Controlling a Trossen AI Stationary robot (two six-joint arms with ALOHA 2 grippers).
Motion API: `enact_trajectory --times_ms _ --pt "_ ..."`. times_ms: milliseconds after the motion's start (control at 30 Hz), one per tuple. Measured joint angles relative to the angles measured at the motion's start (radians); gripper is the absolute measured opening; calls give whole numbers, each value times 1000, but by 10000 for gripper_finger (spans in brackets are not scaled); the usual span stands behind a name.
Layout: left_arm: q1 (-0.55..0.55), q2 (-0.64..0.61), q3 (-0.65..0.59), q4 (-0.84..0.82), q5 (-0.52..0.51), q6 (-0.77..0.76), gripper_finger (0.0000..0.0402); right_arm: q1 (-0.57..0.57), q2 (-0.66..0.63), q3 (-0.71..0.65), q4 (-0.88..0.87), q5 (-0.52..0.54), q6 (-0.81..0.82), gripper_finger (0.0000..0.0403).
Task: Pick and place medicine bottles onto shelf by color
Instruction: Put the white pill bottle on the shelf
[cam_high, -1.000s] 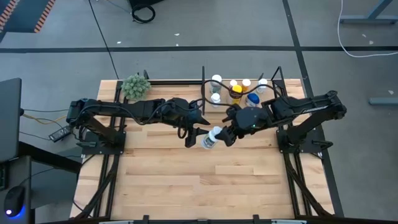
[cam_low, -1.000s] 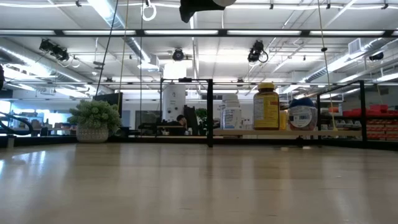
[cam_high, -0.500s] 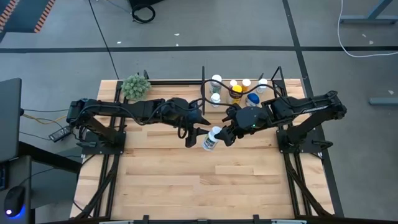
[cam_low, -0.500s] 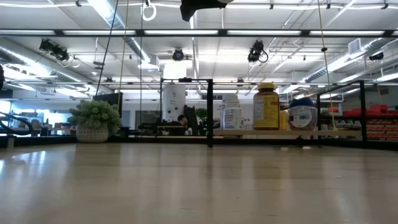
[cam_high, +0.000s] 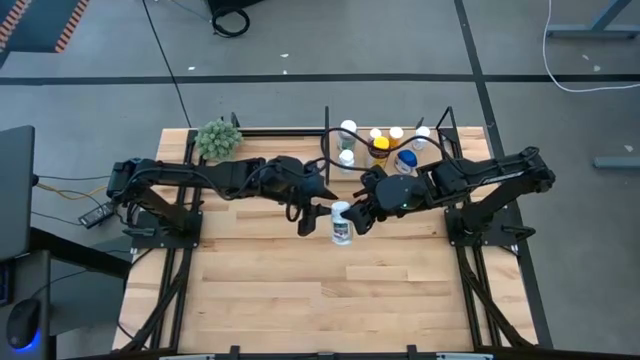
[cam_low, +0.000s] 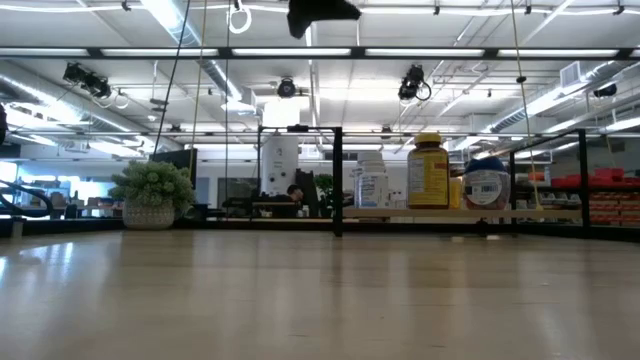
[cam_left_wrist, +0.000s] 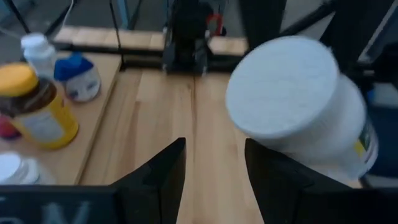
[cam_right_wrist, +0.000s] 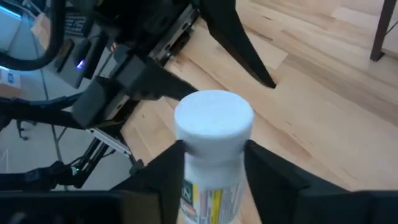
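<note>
White-capped bottle (cam_high: 342, 222) held aloft; other bottles (cam_high: 380, 146) stand on shelf (cam_high: 436, 139).

Shelf (cam_high: 440, 128) stands at the far edge of the worktop (cam_high: 300, 290), right of centre. Bottles on shelf (cam_high: 380, 145) are grouped together on its board. Plant ball (cam_high: 218, 138) sits at the far edge, left of the shelf, well apart from it. Held bottle (cam_high: 341, 222) is above mid-worktop, nearer than the shelf, between the right pincer's (cam_high: 352, 221) fingers. Left pincer (cam_high: 308, 219) is just beside that bottle, on its left, fingers apart.
</note>
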Motion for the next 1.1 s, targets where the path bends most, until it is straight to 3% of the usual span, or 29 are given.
enact_trajectory --times_ms 267,467,733,867,967,1100 --pt "47 -1 0 -107 -6 3 172 33 -6 -1 -17 0 0 106" --pt "66 -3 0 -130 -5 4 172 43 -6 -1 -47 -2 15 93" --pt "92 -7 0 -300 -7 54 172 104 -6 -1 -307 -74 74 98" --pt "95 -16 0 -344 -6 84 172 219 1 -19 -469 -228 171 102" --pt "95 -25 2 -332 -5 90 172 317 0 -59 -487 -309 282 125" --pt "95 -30 1 -325 -5 90 172 433 0 -109 -454 -326 480 186"
